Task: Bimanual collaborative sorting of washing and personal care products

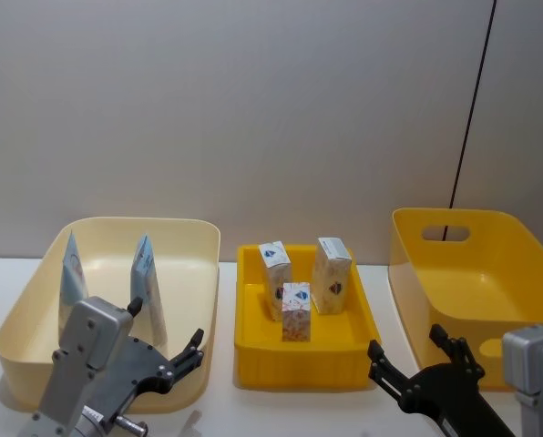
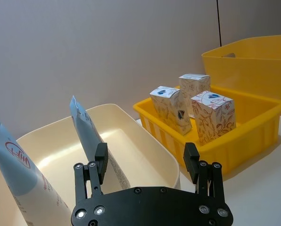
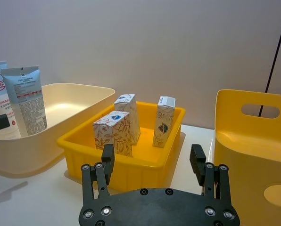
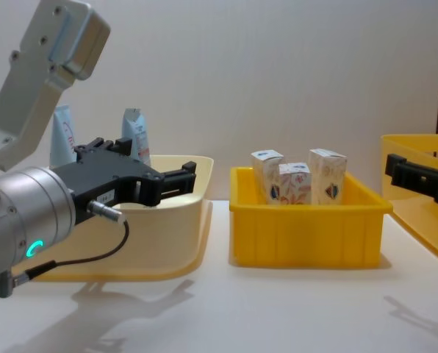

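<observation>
Both empty, fingers apart: left end effector [image 2: 146,155] six o'clock of tubes [image 1: 147,266], right end effector [image 3: 151,155] five o'clock of cartons [image 1: 296,309].

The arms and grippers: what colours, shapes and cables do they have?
Both the left gripper and the right gripper are black, two-fingered, with silver screws. Boxy grey housings sit behind them. Behind the left one, a silver cylinder bears a cyan light and a thin black cable.
</observation>
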